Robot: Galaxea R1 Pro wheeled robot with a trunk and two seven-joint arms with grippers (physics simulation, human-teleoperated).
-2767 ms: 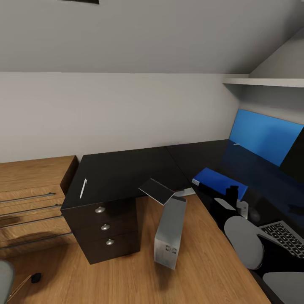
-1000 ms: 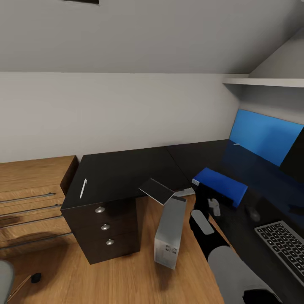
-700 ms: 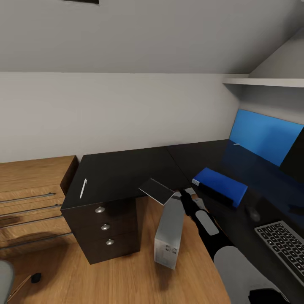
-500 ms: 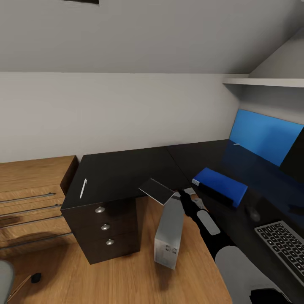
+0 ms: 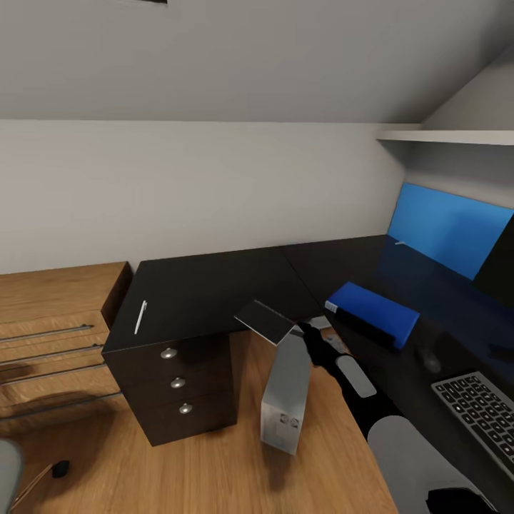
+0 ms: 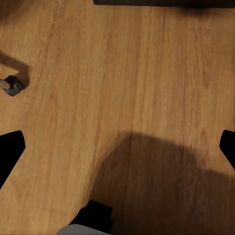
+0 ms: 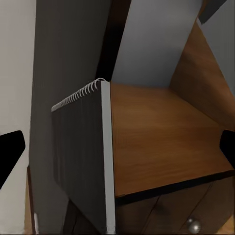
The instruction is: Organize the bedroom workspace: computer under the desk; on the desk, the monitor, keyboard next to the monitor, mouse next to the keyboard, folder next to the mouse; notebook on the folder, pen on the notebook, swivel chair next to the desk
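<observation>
Swinging off the blue folder (image 5: 371,314), the right gripper (image 5: 303,330) now reaches toward the notebook (image 5: 265,323). Its fingers spread wide, holding nothing. Left gripper (image 6: 117,147) also gapes wide.

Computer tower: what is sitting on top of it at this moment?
Nothing; a spiral notebook lies tilted on the black desk near the computer tower, overhanging the desk edge. The right gripper is beside it. The tower's top face is bare.

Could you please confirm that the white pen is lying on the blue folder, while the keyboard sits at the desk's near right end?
Not quite: in the head view the white pen lies on the bare black desk above the drawers, far from the blue folder. The keyboard does sit at the near right end.
</observation>
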